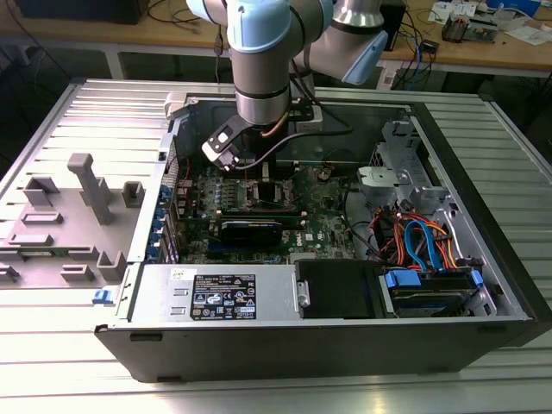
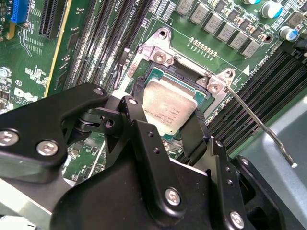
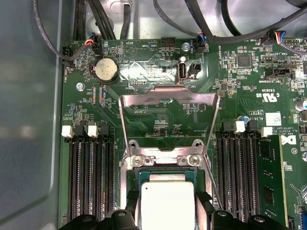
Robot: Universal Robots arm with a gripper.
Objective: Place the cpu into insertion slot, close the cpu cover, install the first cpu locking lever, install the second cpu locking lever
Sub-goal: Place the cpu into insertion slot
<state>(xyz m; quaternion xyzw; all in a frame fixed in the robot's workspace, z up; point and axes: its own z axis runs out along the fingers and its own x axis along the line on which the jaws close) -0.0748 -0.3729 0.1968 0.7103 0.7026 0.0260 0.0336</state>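
Two black fingers (image 2: 195, 132) of the tool (image 2: 168, 112) clamp opposite edges of the flat square silver-grey metal cpu (image 2: 172, 103), which sits in the black socket (image 2: 188, 73). At the socket's hinge edge the thin silvery cpu cover frame (image 3: 168, 98) stands raised. Recommended: keep the chip level, corners aligned, no force.

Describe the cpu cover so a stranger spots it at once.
In the open computer case, find the grey square cpu on the green board. The cpu cover is the thin silvery frame hinged beside it. It stands raised, middle cut out.
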